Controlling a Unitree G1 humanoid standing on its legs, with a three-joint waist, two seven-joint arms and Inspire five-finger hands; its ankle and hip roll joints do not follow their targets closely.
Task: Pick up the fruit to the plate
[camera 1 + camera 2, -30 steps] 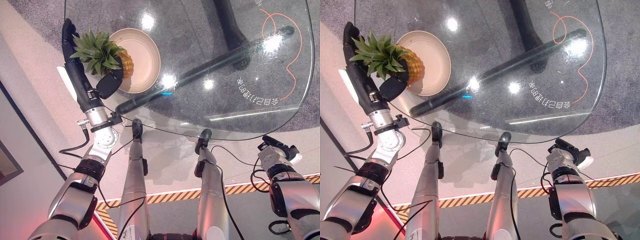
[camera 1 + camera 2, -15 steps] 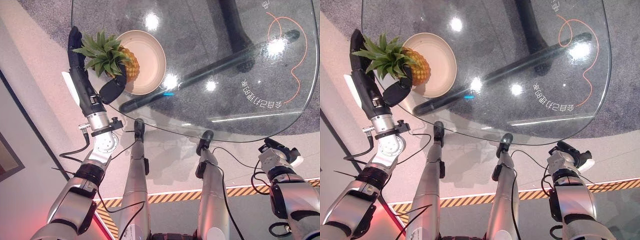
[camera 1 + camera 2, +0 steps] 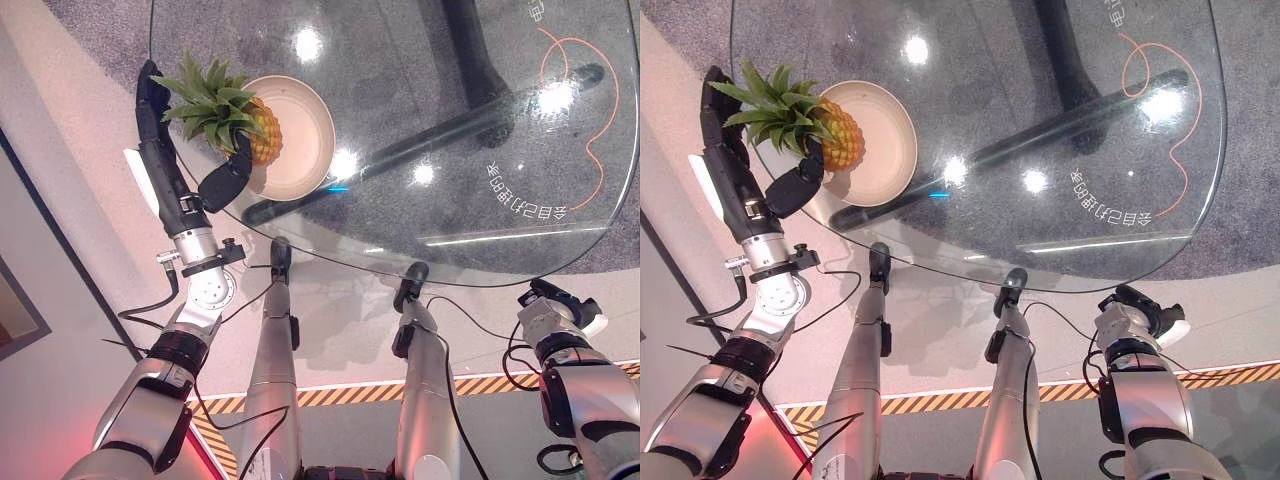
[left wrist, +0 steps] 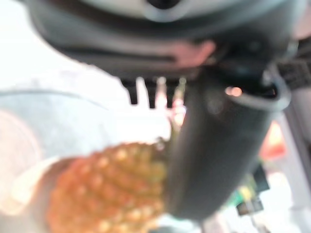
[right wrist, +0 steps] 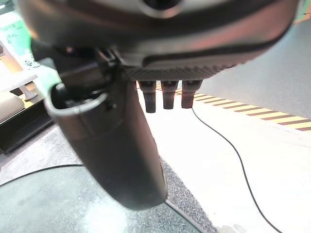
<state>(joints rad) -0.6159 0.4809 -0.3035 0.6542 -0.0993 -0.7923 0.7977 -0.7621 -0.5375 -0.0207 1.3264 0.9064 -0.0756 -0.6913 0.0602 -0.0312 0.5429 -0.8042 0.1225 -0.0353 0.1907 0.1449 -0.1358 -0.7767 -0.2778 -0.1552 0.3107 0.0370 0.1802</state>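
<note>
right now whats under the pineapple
The pineapple lies over the near-left rim of the plate, gripped by the left hand. The plate's rim beneath the fruit is covered, so contact cannot be confirmed.

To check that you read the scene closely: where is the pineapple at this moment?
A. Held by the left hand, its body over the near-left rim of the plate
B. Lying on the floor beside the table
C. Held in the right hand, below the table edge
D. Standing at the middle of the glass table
A: the pineapple sits between the thumb and fingers of the left hand, over the rim of the plate.
</note>
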